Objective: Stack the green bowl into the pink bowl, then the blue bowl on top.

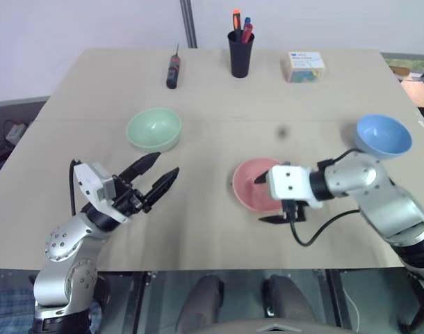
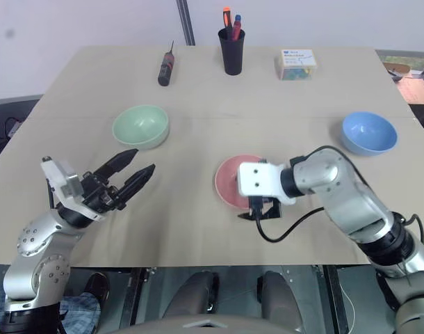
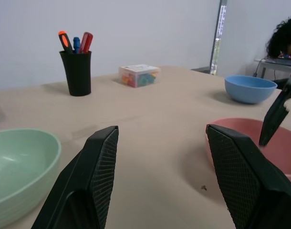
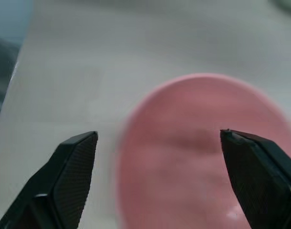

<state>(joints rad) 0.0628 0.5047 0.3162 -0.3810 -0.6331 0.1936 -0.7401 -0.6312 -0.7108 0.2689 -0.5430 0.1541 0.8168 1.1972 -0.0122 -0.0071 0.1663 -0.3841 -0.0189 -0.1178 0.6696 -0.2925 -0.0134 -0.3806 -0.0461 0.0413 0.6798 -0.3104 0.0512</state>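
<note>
1 pink bowl point(image 2: 229, 182) half-hidden behind right claw point(image 2: 258, 211).

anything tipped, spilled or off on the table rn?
Nothing stands out. The green bowl, pink bowl and blue bowl all sit upright and apart on the table, none stacked yet. The pen cup stands upright, and the small box looks closed.

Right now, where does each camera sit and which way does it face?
Head eyes: look down over the table, both arms showing.
Left wrist: level along the open left gripper toward green bowl and blue bowl.
Right wrist: down past the open right gripper.
All share the pink bowl.
</note>
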